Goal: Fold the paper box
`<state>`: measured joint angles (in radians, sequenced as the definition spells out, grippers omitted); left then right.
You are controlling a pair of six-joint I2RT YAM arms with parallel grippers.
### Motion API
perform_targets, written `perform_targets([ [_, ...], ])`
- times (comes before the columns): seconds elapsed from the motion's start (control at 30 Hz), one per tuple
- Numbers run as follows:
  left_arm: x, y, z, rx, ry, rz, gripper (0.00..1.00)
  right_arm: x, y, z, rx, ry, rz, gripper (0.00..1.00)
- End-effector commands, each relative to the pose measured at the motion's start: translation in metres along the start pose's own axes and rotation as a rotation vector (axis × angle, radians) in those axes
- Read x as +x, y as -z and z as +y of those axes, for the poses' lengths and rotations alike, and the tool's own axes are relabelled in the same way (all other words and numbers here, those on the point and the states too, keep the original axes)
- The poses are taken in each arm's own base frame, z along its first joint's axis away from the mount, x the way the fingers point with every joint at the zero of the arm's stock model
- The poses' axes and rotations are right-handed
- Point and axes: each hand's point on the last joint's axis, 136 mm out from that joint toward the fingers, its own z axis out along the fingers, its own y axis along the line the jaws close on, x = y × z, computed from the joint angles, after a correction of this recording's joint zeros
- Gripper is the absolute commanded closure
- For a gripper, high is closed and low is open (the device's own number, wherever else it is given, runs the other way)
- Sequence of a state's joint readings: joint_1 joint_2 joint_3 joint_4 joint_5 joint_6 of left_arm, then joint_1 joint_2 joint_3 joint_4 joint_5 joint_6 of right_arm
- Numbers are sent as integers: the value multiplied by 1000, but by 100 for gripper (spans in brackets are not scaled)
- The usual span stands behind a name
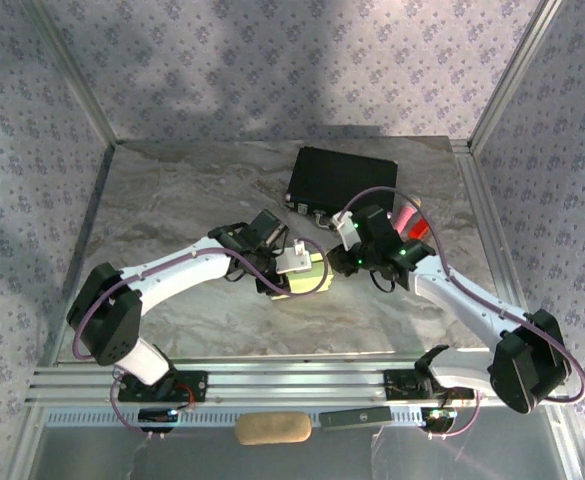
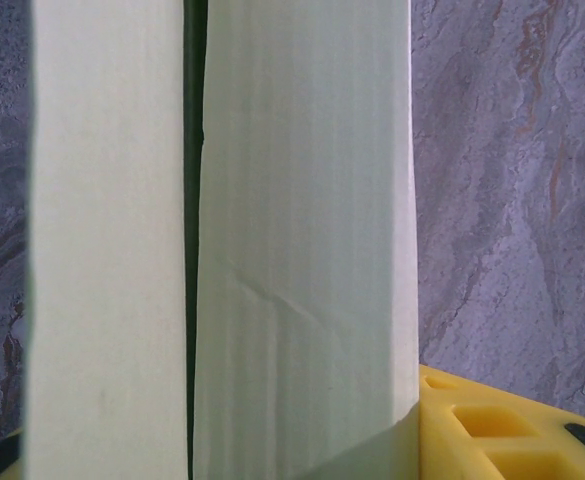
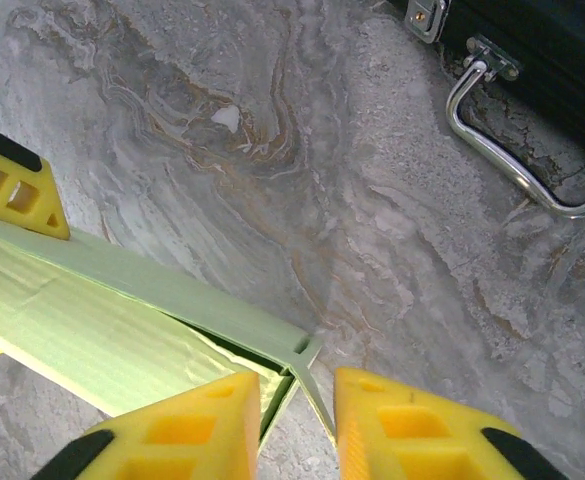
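The paper box (image 1: 308,282) is pale yellow-green card, half formed, lying mid-table between both arms. My left gripper (image 1: 290,262) is shut on it across its width. In the left wrist view the box's panels (image 2: 302,250) stand between the jaws, a dark slit runs between two panels, and one yellow finger (image 2: 502,430) shows at the lower right. My right gripper (image 3: 297,430) is open at the box's open corner (image 3: 92,320). A thin end flap (image 3: 322,395) runs between its fingers, close to the right finger (image 3: 422,430), with a gap left on either side.
A black case (image 1: 342,180) with a metal handle (image 3: 517,165) lies just behind the box. A pink and red object (image 1: 410,222) sits by the right arm. Patterned walls close in the marble table (image 1: 172,200) on three sides.
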<state>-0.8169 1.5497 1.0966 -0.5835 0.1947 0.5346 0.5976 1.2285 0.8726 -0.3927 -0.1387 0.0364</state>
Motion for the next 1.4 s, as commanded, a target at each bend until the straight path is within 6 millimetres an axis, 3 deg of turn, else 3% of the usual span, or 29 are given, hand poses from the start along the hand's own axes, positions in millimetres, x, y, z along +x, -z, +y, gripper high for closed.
perform_targets([
  [0.0, -4, 6, 0, 11, -11, -16, 52, -5, 6, 3, 7, 10, 1, 77],
  [0.73, -6, 4, 5, -15, 11, -15, 52, -1, 5, 7, 123, -48, 17, 100],
  [1.37, -6, 5, 13, -62, 57, -8, 46, -3, -1, 24, 187, -250, 51, 100],
])
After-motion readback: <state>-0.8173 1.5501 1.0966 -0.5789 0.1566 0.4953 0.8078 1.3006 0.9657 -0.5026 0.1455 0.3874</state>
